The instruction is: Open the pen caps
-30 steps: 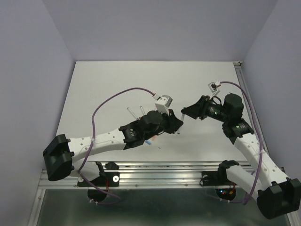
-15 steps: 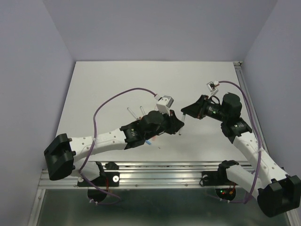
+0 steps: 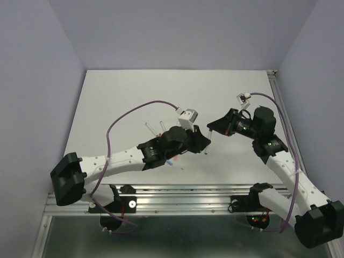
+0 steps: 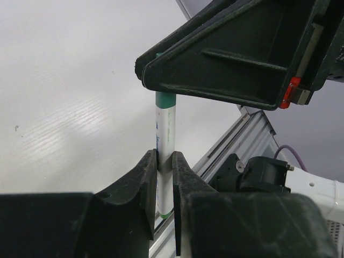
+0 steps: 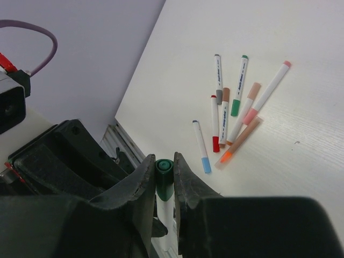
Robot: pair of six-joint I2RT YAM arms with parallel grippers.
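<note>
My left gripper [image 4: 164, 161] is shut on the white barrel of a pen [image 4: 164, 134] and holds it above the table's near middle [image 3: 207, 144]. The pen's green cap [image 5: 164, 180] sits on the barrel's far end. My right gripper [image 5: 164, 167] is shut on that cap, its fingers [image 5: 144, 183] on either side. The cap also shows in the left wrist view [image 4: 165, 100], under the right gripper's black body [image 4: 226, 54]. In the top view the two grippers meet tip to tip [image 3: 209, 131].
Several other capped pens lie in a loose bunch on the white table [image 5: 301, 32], with blue [image 5: 205, 163], red [image 5: 215, 144], green [image 5: 235, 107] and orange [image 5: 227, 156] caps. They lie beyond and under the left arm [image 3: 153, 129]. The aluminium rail [image 3: 177, 193] runs along the near edge.
The right arm has closed its gripper on the cap. The left arm has barely moved.
</note>
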